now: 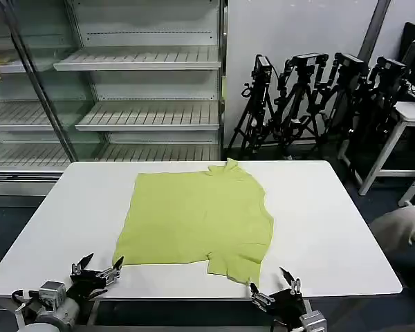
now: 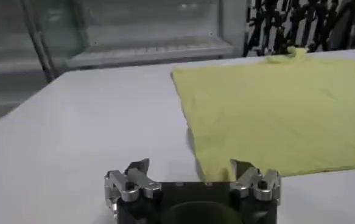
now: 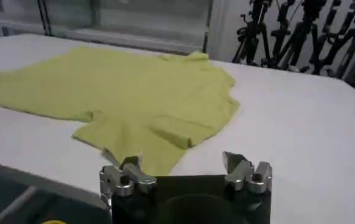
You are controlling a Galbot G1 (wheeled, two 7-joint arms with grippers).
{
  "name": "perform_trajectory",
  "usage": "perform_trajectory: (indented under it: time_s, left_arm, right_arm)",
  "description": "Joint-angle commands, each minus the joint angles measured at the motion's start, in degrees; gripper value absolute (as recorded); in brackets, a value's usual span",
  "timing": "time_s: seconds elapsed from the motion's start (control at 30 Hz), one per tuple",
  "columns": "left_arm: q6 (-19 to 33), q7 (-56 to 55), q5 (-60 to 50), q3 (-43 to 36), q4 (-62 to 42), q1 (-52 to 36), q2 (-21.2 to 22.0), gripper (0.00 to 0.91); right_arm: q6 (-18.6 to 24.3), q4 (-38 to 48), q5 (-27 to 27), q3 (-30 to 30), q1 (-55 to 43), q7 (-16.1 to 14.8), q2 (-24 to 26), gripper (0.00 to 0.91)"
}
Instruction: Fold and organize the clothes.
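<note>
The clothes are one lime yellow-green T-shirt (image 1: pixel 197 218) lying flat on the white table (image 1: pixel 332 228), folded lengthwise, collar (image 1: pixel 229 168) toward the far edge and a sleeve (image 1: pixel 238 263) at the near right corner. My left gripper (image 1: pixel 99 266) hovers open at the table's near edge, just off the shirt's near left corner (image 2: pixel 210 170). My right gripper (image 1: pixel 273 282) is open at the near edge beside the sleeve's tip (image 3: pixel 153 159). Both hold nothing. In the wrist views the left gripper (image 2: pixel 189 167) and the right gripper (image 3: pixel 180 161) stand wide apart.
Metal shelving (image 1: pixel 138 83) stands behind the table. Several black tripods (image 1: pixel 311 97) lean against the wall at the back right, beside a white side table (image 1: pixel 408 117). Bare tabletop lies on both sides of the shirt.
</note>
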State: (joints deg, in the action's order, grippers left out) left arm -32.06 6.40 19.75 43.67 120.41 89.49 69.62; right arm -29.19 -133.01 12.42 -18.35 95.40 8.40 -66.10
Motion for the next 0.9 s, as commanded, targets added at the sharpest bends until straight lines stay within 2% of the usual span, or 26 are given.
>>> perform_trajectory:
  time_s: [0.03,0.13,0.17,0.23,0.43,0.9]
  left_arm:
    - [-1.1,0.0,1.0,0.1,-1.5,-0.1,0.1,0.907]
    - [-1.1,0.0,1.5,0.2,-1.4,-0.1,0.1,0.907]
    - [-1.1,0.0,1.7,0.2,-1.3,-0.1,0.1,0.907]
    - [-1.1,0.1,2.2,0.1,-1.2,-0.1,0.0,0.010]
    - [-1.1,0.5,2.2,-0.5,-1.1,0.2,-0.2,0.020]
    - [-1.1,1.1,2.2,-1.3,-0.9,0.1,-0.1,0.020]
  right_arm:
    - [-1.1,0.6,0.6,1.6,-1.1,0.4,-0.3,0.907]
    - [-1.6,1.4,0.8,2.2,-1.6,0.6,-0.7,0.907]
    - [-1.9,1.5,0.9,2.2,-1.6,0.8,-0.8,0.695]
    - [-2.0,1.7,1.7,2.4,-1.6,1.0,-0.9,0.000]
    - [-3.9,2.1,3.2,2.4,-1.8,1.0,-0.9,0.000]
    - [-3.9,2.9,3.6,3.2,-2.3,0.6,-1.3,0.000]
